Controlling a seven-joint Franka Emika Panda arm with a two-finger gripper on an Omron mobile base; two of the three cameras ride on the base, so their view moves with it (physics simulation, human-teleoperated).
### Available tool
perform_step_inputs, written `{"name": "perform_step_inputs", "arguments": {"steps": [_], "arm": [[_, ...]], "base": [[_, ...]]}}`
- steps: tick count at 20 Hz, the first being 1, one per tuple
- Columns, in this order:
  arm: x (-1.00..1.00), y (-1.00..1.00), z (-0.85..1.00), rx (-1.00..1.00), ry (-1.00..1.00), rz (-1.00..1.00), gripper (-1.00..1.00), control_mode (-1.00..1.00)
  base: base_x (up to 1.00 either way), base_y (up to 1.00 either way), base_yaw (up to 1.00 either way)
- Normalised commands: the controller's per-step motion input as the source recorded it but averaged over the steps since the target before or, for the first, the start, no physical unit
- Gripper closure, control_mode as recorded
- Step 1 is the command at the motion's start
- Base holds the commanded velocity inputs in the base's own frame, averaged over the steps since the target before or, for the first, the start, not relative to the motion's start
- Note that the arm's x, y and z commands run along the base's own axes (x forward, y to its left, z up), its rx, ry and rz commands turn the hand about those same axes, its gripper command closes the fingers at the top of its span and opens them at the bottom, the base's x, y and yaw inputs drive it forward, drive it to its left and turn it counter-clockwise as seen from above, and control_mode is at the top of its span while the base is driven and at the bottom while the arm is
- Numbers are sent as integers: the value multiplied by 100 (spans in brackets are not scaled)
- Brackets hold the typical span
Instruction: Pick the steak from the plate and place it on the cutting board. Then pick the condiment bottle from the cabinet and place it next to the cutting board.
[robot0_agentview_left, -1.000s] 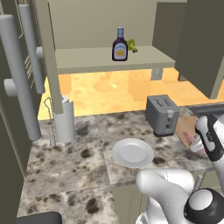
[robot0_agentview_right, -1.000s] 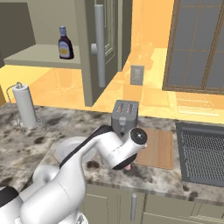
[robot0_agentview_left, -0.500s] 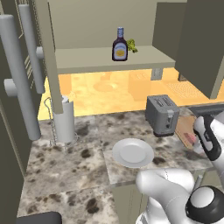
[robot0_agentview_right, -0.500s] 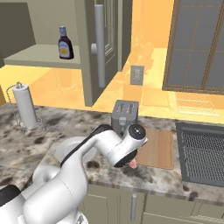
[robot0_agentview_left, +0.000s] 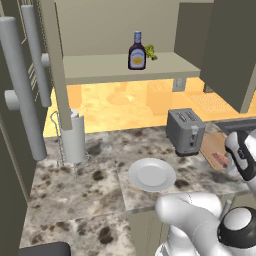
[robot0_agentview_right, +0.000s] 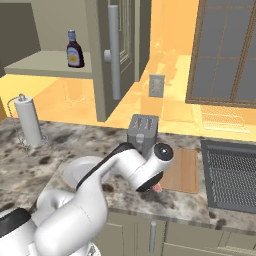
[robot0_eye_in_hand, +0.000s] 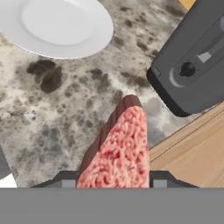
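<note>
While clamped in pincer (robot0_eye_in_hand: 114, 183), one steak (robot0_eye_in_hand: 120, 151) hangs over marbled worktop (robot0_eye_in_hand: 65, 100), beside cutting board (robot0_eye_in_hand: 197, 148) edge. One plate (robot0_eye_in_hand: 57, 24) bare. One toaster (robot0_eye_in_hand: 192, 57) near. One condiment bottle (robot0_agentview_left: 136, 51) upright on cabinet (robot0_agentview_left: 125, 67) shelf.

The marbled counter (robot0_agentview_left: 75, 200) carries the plate (robot0_agentview_left: 152, 174), toaster (robot0_agentview_left: 185, 132) and cutting board (robot0_agentview_right: 181, 169)

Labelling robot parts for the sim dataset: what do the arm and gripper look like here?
The arm has glossy white rounded link shells with dark grey to black bands and caps at the joints. No cables or markings show. The gripper has small dark grey jaws, squared at the ends.
</note>
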Motion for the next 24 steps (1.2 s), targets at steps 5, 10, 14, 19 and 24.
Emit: {"name": "perform_step_inputs", "arguments": {"steps": [5,10,14,19,24], "arm": [[20,-15,0,0,0,10,100,-100],[29,-18,0,0,0,10,100,-100],[27,-23,0,0,0,12,100,-100],[14,-22,0,0,-1,13,100,-100],[5,-19,0,0,-1,13,100,-100]], "base": [[0,0,0],[0,0,0],[0,0,0],[0,0,0],[0,0,0]]}}
